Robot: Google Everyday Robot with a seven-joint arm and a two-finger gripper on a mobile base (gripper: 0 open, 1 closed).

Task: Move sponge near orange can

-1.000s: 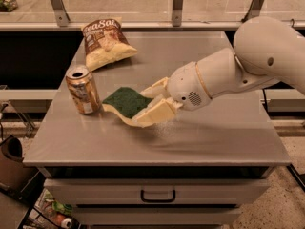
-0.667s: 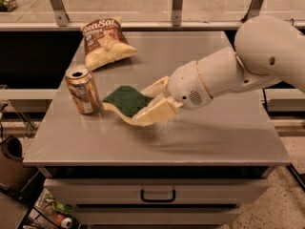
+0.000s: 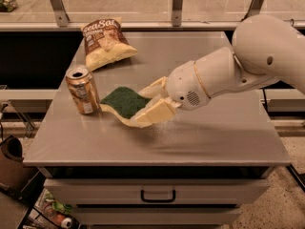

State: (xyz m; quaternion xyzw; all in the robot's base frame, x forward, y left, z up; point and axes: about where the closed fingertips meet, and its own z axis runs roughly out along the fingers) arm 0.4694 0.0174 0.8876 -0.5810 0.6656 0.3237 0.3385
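Observation:
The sponge, pale yellow with a dark green top, is above the grey table just right of the orange can. The can stands upright near the table's left edge, its silver top showing. My gripper reaches in from the right, its cream fingers opening at the sponge's right end. The sponge's left corner nearly touches the can.
A brown-and-white chip bag lies at the back left of the table. A drawer with a dark handle is below the table front. A railing and glass stand behind the table.
The gripper has started to open. The can and chip bag have not moved.

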